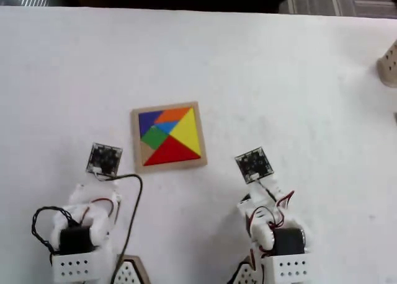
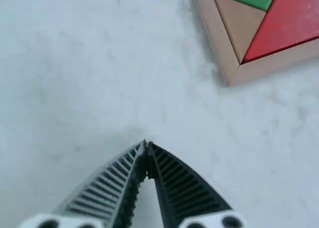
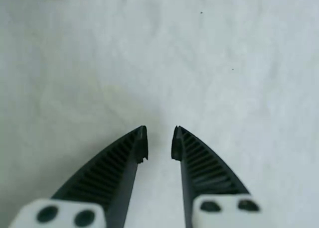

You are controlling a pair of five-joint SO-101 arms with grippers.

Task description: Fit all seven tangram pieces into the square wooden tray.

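Left tool (image 2: 146, 158) is pinched shut and empty, hanging low over the white surface (image 1: 279, 79) just short of a corner of the square wooden tray (image 2: 214, 39). Right tool (image 3: 159, 142) stands a crack apart, empty too, on the tray's other side. The tray lies flat between the two arms. Seated in it I can make out a large red triangle (image 1: 170, 152), a large yellow triangle (image 1: 186, 134), a green piece (image 1: 153, 137), an orange piece (image 1: 172, 115), a dark blue triangle (image 1: 147, 121) and a small light blue triangle (image 1: 164, 127). Between the green and the red is a tan triangle (image 2: 241, 21); whether that is a bare-wood piece or an open slot I cannot tell. These flat wooden pieces look light, stiff and smooth-painted, so I'd expect them to slip. Pinching across two opposite edges seems best, though seated flush they offer little edge to hold. The tray itself looks light enough to slide if nudged
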